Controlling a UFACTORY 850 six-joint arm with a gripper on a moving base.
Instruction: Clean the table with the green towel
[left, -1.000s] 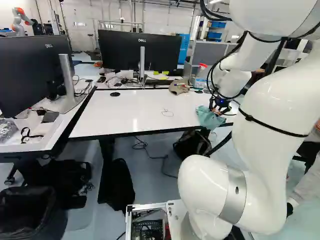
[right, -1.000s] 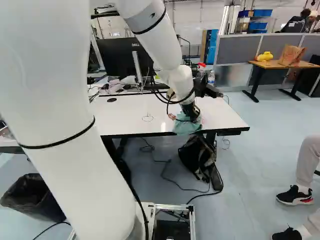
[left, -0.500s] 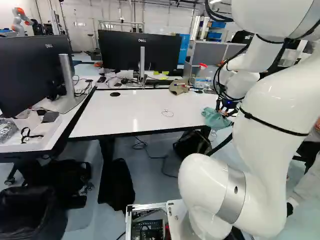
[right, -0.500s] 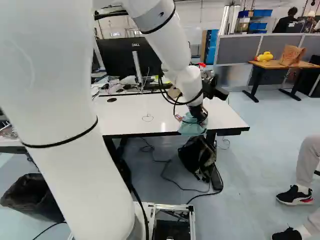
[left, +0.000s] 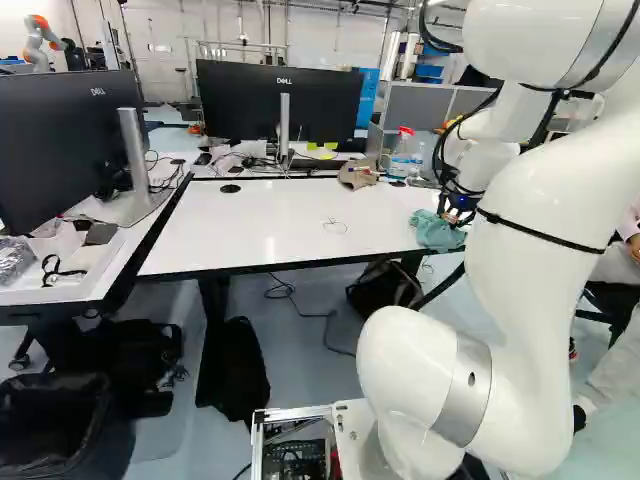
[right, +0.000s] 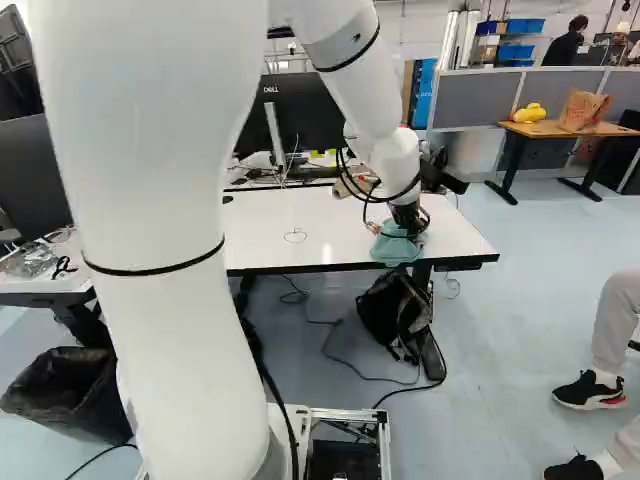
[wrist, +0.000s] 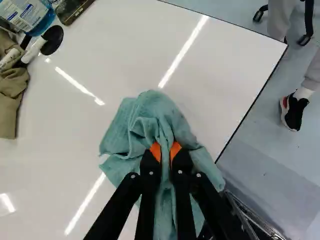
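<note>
Item, step in hand: wiping, by my judgement, of the white table (left: 280, 220), with a thin dark loop (left: 335, 226), wire or mark, at its middle; at its right end, by the near edge, the green towel (wrist: 145, 120), bunched and spread about the gripper (wrist: 166, 147), whose two fingers stand nearly together, orange pads pinching a fold of it. Next move, as I judge: keep the cloth pressed flat and sweep it leftward over the top, lifting or skirting the loop; so near the edge, the towel could slip over and wipe nothing. Item, containers, from the left: one black bin (right: 70, 395), lined, on the floor, near; contents not to be made out from here. One white tray (left: 85, 268) on the left desk, a black strap (left: 62, 268) in it; beside it, some crumpled clear plastic (left: 13, 262). One dark backpack (right: 395, 310) under the table's right end, contents hidden. One spray bottle (left: 403, 148), red-headed, on the far side, toward the right, blue liquid within. At far right, one brown paper bag (right: 583, 111) upon a wooden table (right: 560, 129), contents unseen.
</note>
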